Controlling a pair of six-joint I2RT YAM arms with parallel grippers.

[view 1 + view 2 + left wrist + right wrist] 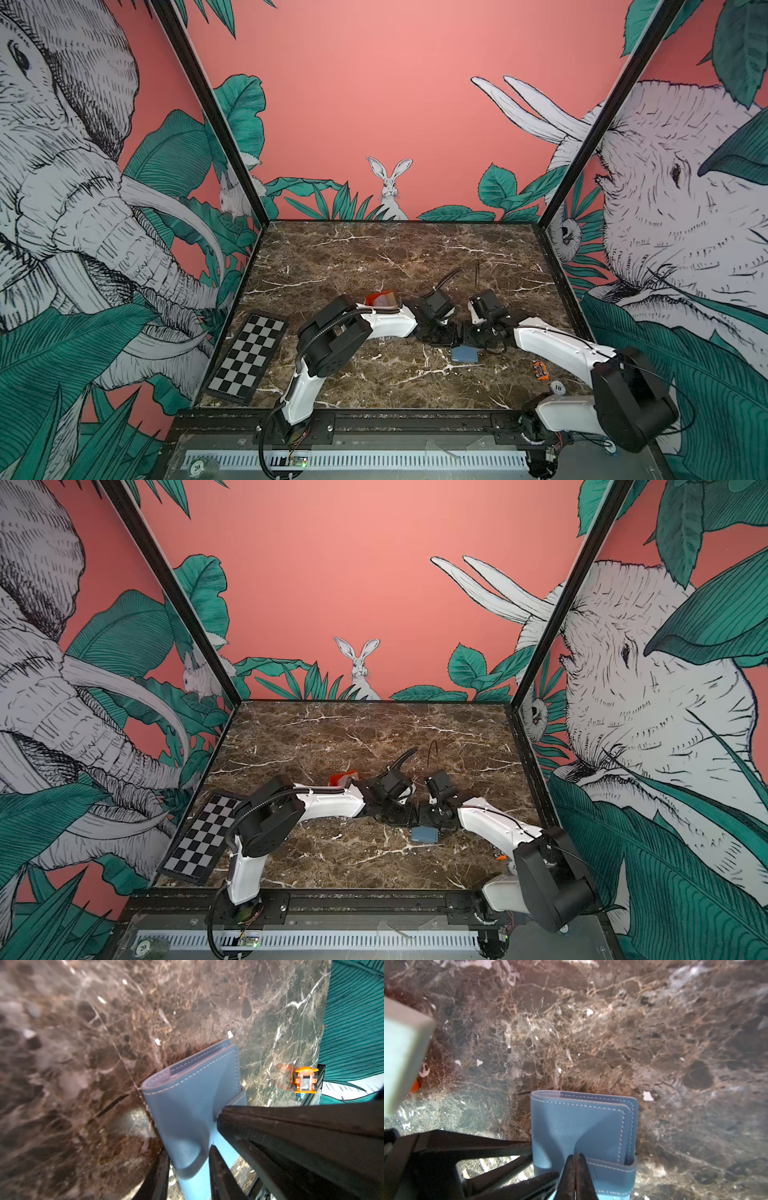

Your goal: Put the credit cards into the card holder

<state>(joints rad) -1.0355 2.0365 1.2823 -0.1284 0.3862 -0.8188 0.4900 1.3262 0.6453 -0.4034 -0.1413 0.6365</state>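
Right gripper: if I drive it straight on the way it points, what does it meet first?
The card holder: the right gripper, jaws shut, has its tips on the creased blue cover, seemingly pinching it. Beyond lies only marble table, as far as that wrist view shows.

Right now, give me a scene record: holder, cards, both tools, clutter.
card holder: folded shut, on marble table
right tool: shut, pinching the holder's cover
left tool: jaws apart astride the holder's end; grip unclear
credit cards: apparently the pale stack beyond left arm, partly hidden
clutter: checkerboard panel, orange toy car
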